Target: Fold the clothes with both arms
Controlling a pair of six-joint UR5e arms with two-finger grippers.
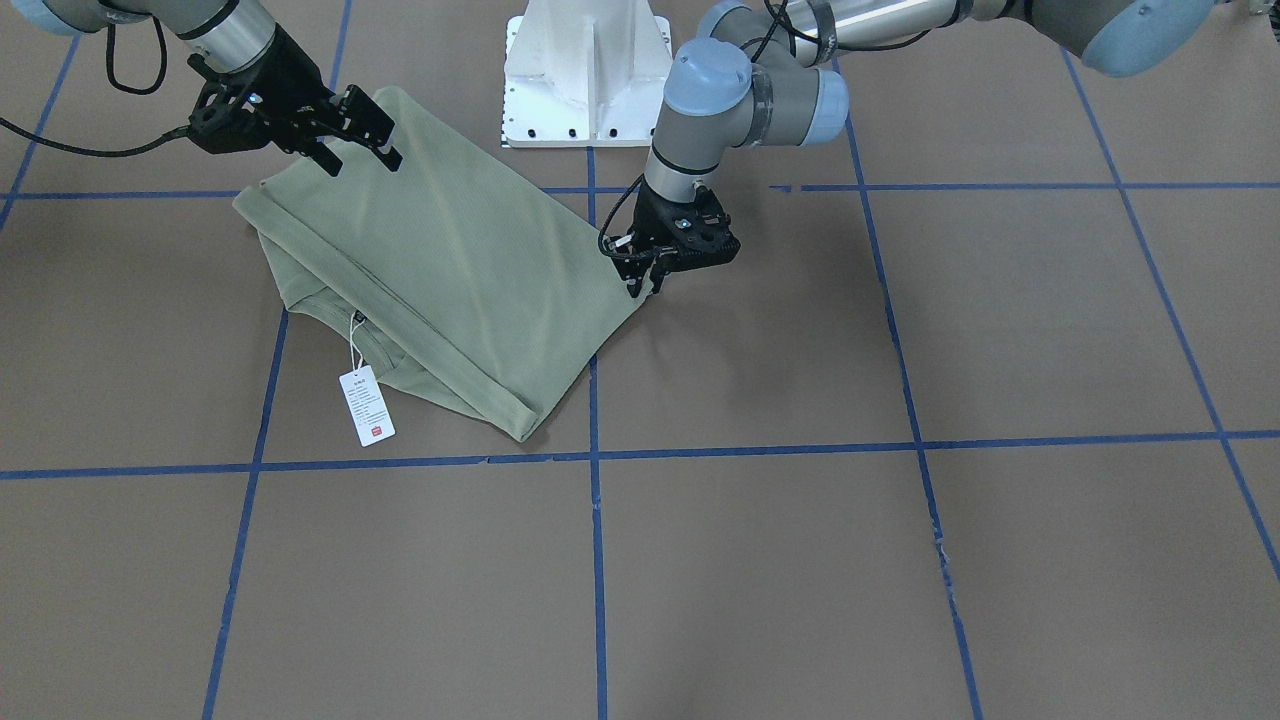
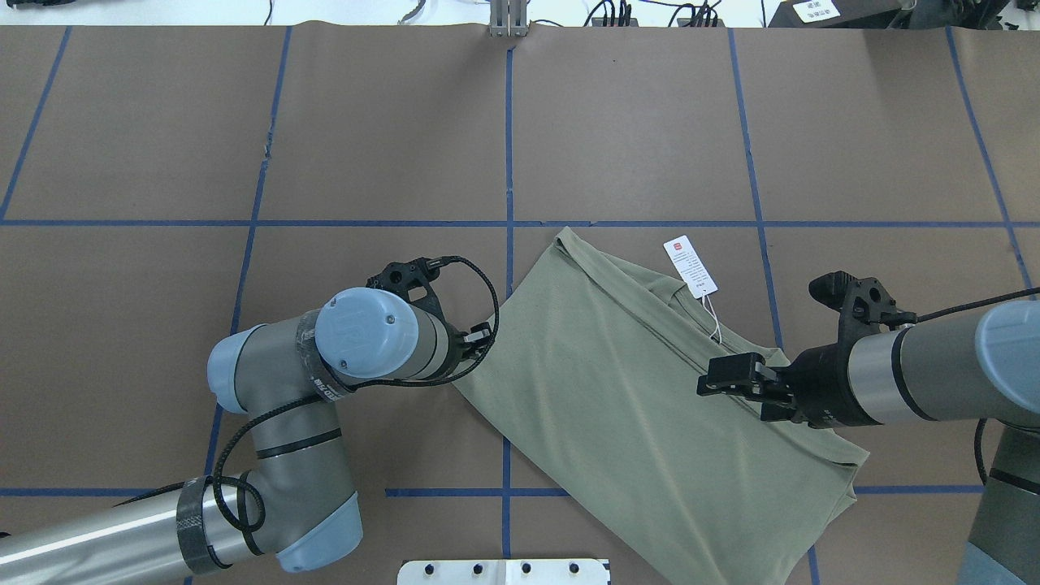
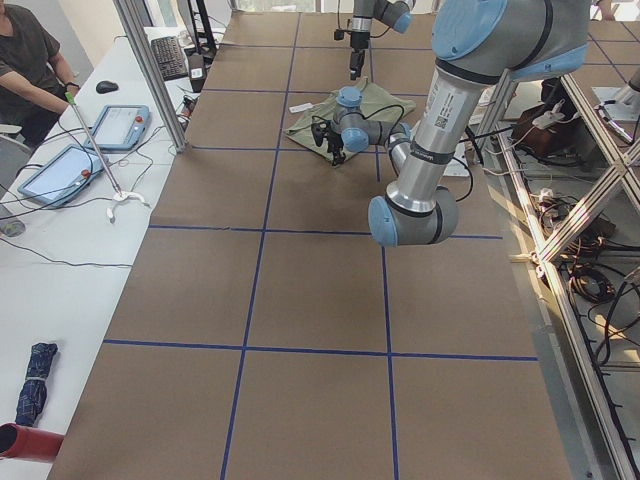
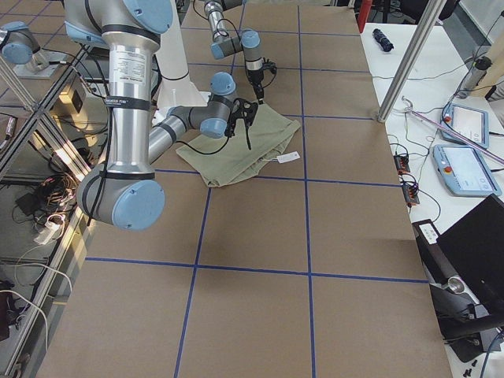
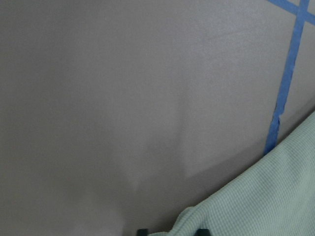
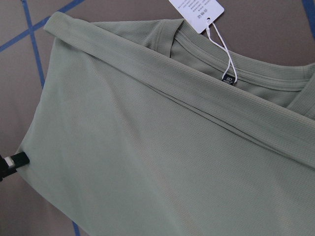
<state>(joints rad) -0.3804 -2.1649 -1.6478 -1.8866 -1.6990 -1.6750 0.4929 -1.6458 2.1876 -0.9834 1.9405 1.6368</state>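
The sage shirt (image 2: 617,422) lies half-folded at the overhead's 4 o'clock, right gripper (image 1: 365,165) spread wide and empty above it, left gripper (image 1: 647,290) about half open and closing at its 9 o'clock corner, hold unclear, and a thin pinch there could slip, spoiling the fold.

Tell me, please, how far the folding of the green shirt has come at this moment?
Done: the shirt lies flat, no sleeve sticking out, one band of cloth across it. In hand: the left gripper stands at one corner; whether it grips is unclear. The right gripper hangs open over the other end. Left: probably one more fold, since the collar and hang tag lie exposed.
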